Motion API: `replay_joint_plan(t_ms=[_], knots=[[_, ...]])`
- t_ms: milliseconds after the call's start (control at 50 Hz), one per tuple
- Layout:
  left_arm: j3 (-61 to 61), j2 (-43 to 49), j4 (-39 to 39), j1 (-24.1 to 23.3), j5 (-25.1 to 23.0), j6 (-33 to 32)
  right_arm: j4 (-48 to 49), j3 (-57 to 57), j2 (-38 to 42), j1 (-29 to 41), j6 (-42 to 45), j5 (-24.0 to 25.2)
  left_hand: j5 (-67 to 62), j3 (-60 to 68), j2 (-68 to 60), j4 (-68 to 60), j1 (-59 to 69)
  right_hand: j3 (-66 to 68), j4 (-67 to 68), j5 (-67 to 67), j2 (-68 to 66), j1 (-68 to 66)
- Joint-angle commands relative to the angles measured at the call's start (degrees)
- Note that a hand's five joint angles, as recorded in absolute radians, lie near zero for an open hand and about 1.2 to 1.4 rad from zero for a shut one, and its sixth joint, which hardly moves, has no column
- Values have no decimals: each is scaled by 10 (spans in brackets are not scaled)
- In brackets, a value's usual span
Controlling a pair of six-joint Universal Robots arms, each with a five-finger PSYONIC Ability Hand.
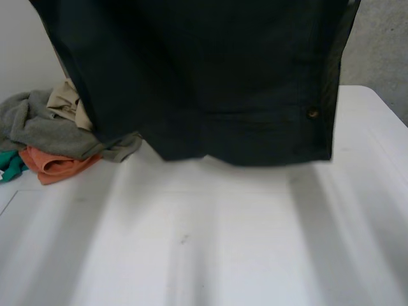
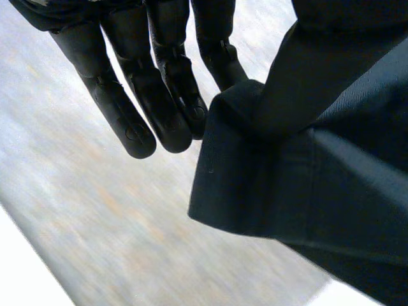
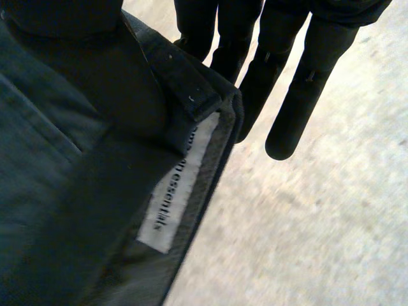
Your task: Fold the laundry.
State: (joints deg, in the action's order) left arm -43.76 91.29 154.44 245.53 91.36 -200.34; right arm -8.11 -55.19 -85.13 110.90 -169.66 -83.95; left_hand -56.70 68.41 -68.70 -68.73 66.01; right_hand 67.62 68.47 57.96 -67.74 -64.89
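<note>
One pair of dark shorts (image 1: pixel 210 76) hangs across the top of the frame, above the white table (image 1: pixel 223 242). I count one button (image 1: pixel 312 113) on its right side. Two hands pinch its edge, the left hand (image 2: pixel 162 83) and the right hand (image 3: pixel 299 95), fingers straight. One white label (image 3: pixel 175 191) sits beside the right hand. One pile (image 1: pixel 51 134) of four cloths, grey, tan, orange and green, lies at middle left.

You have the white desk (image 1: pixel 255 242) running across the head view, with a small dark speck (image 1: pixel 183 240) near its middle and a faint seam line (image 1: pixel 7 204) by its left edge. Past its far right corner you see a grey speckled surface (image 1: pixel 382 44), and past the far left a pale wall (image 1: pixel 22 51). Both wrist views show you mottled grey ground (image 2: pixel 95 210), blurred.
</note>
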Motion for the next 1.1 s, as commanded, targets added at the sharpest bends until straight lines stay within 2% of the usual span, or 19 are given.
replay_joint_plan(t_ms=[20,160,240,360,500,520,540,560,580,600,620,680,760,820,840,900,920,1000,1100], knots=[[193,140,-31,16,-3,-9,-45,127,101,-12,-58,-10,-133,116,-113,-113,140,124,115,120,-123,-151],[268,313,-27,4,-14,-40,-34,109,199,13,-74,-53,-133,116,-113,-113,140,124,115,120,-123,-151],[281,404,43,-1,-21,-54,23,86,254,27,-69,-96,-133,116,-113,-113,140,124,115,120,-123,-151],[314,542,150,0,-20,-66,162,56,347,46,-34,-169,-133,116,-113,-113,140,124,115,120,-123,-151],[398,673,212,3,-25,-48,329,61,461,62,28,-181,-133,116,-113,-113,140,124,115,120,-123,-151],[408,684,214,4,-25,-44,346,66,472,63,39,-180,-75,58,-55,-55,82,2,-7,-1,-1,-29],[426,703,217,6,-24,-32,368,81,494,66,56,-179,180,-198,200,201,-174,-351,-359,-354,352,323],[434,711,217,7,-23,-26,376,90,504,68,64,-179,336,-353,356,357,-329,-576,-585,-580,577,549],[442,717,217,7,-23,-19,380,100,515,70,71,-178,478,-495,498,498,-471,-576,-585,-580,577,549],[448,721,217,7,-21,-13,378,111,523,70,78,-177,567,-584,587,587,-560,-576,-585,-580,577,549],[456,725,217,7,-18,-3,369,131,536,71,88,-172,567,-584,587,587,-560,-576,-585,-580,577,549],[459,718,216,7,-11,5,340,155,536,66,88,-169,567,-584,587,587,-560,-576,-585,-580,577,549],[432,667,206,8,20,6,261,180,504,48,58,-140,567,-584,587,587,-560,-576,-585,-580,577,549],[402,626,191,6,39,5,193,185,468,34,49,-84,567,-584,587,587,-560,-576,-585,-580,577,549],[375,597,173,2,51,5,154,183,448,27,55,-51,567,-584,587,587,-560,-576,-585,-580,577,549],[324,546,134,-4,70,5,89,175,415,13,68,-3,567,-584,587,587,-560,-576,-585,-580,577,549],[288,511,104,-8,78,7,47,168,394,1,78,27,567,-584,587,587,-560,-576,-585,-580,577,549],[187,428,24,-19,87,13,-39,138,347,-27,107,86,567,-584,587,587,-560,-576,-585,-580,577,549],[45,336,-55,-31,71,35,-118,78,298,-64,151,135,567,-584,587,587,-560,-576,-585,-580,577,549]])
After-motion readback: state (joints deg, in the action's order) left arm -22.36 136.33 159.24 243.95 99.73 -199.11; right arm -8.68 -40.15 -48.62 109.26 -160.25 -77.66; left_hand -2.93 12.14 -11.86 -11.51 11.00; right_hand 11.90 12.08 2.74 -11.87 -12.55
